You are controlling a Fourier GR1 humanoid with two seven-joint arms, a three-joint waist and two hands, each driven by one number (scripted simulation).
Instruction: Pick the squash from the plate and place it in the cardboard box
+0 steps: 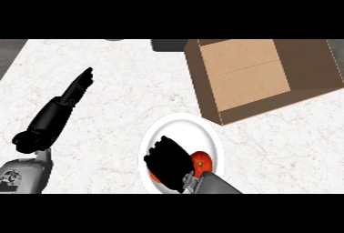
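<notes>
An orange-red squash point(201, 160) lies on the white plate point(194, 127) at the lower middle of the head view. My right hand point(170, 160) hovers over the plate, right over the squash and covering most of it; its fingers bend down, and I cannot see whether they close round the squash. The open cardboard box point(252, 73) stands at the upper right, its near corner just beyond the plate's far rim. My left hand point(67, 98) rests at the left with straight fingers pointing up, holding nothing.
A dark object point(168, 44) sits at the counter's far edge, left of the box. The white marble counter point(128, 91) stretches between my left hand and the plate.
</notes>
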